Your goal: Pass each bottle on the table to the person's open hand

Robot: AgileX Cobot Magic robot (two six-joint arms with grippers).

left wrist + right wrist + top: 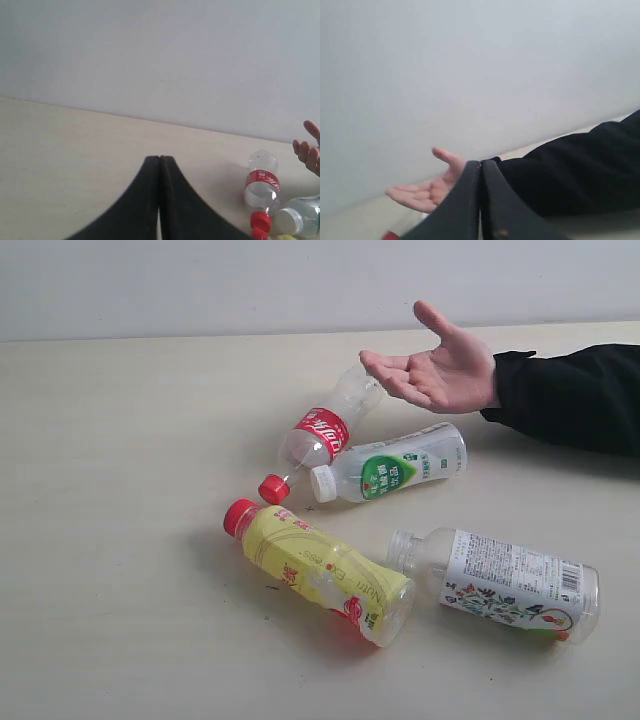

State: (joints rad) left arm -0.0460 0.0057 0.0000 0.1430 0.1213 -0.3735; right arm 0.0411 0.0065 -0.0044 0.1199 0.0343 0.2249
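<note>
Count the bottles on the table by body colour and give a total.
Clear: 3 (red-label, green-label, floral-label)
Yellow bottle: 1
Total: 4

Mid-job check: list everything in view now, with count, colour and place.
Red-label bottle: 1, clear, red cap, lying by the hand.
Green-label bottle: 1, clear, white cap, lying beside it.
Yellow bottle: 1, red cap, lying centre front.
Floral bottle: 1, clear, lying front right.
Table: 1, beige, under everything.
Wall: 1, pale grey, behind.
Hand: 1, bare, open, back right.
Sleeve: 1, black, right edge.
Left gripper: 1, black, shut, empty.
Right gripper: 1, black, shut, empty.
</note>
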